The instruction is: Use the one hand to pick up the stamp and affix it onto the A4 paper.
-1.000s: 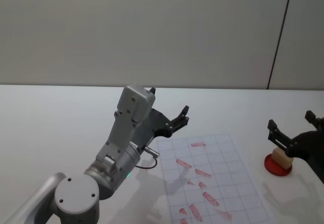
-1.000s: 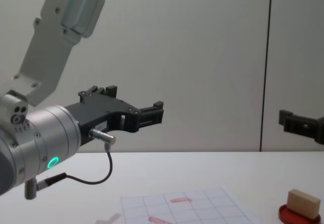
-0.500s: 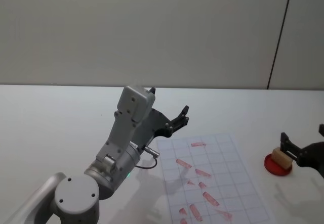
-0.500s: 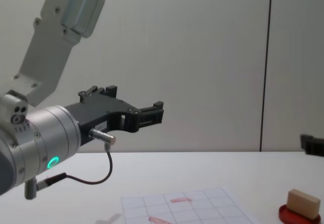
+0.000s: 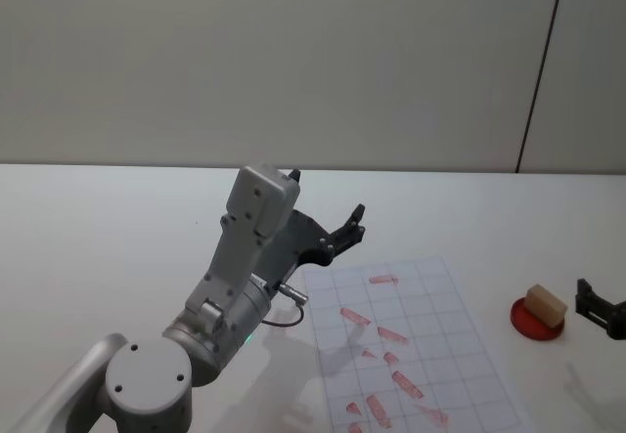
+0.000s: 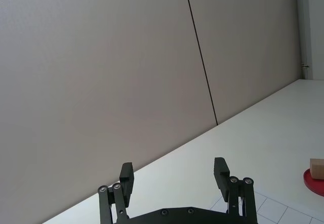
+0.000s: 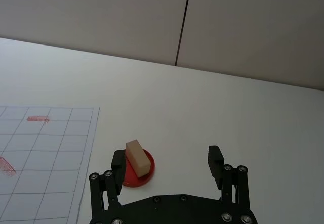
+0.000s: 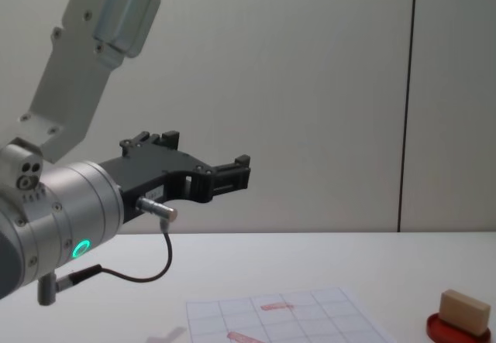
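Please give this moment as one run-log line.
right gripper: open, apart from stamp | stamp: on ink pad | left gripper: open, raised | A4 paper: bears stamp marks

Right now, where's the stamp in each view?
Head: stamp on red ink pad, right of the A4 paper.
Chest: stamp low right, on the pad.
Left wrist: stamp far beyond the left gripper, edge-cut.
Right wrist: stamp just ahead of the open right gripper.
Shared landmark: the ink pad under it.

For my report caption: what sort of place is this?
Probably a robot test room: a white table before plain wall panels, a gridded A4 paper with red marks, the right gripper open near the stamp, the left gripper raised over the table.
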`<state>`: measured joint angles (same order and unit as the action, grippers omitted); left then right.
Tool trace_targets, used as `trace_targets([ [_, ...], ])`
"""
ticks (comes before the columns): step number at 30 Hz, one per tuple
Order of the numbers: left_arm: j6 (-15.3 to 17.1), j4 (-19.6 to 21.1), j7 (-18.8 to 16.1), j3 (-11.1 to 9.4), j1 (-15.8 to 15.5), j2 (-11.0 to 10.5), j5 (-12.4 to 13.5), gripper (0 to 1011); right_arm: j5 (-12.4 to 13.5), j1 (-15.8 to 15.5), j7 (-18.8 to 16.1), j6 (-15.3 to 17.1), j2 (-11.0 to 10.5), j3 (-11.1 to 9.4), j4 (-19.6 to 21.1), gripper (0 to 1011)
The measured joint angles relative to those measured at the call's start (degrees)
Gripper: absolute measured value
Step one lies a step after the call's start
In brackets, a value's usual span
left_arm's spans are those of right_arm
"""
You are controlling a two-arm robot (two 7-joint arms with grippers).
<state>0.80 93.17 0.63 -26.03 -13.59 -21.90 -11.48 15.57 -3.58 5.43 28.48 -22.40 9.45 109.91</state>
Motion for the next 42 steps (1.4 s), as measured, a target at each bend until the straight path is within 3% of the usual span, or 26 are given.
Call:
trace_targets([
  [21, 0.0, 0.0, 0.0, 0.0, 0.0, 0.0, 0.0, 1002, 2.4, 4.3, -7.3, 4.0, -1.9, -2.7, -4.9, 1000],
  [27, 0.0, 0.0, 0.0, 0.0, 0.0, 0.0, 0.0, 1002, 1.3, 6.3, -10.5, 4.9, -2.1, -2.6, -7.3, 1000],
  [42, 0.0, 0.0, 0.0, 0.0, 0.0, 0.0, 0.0, 1002, -4.3, 12.3, -18.5, 5.8, -1.0, -0.3, -14.2, 1000],
])
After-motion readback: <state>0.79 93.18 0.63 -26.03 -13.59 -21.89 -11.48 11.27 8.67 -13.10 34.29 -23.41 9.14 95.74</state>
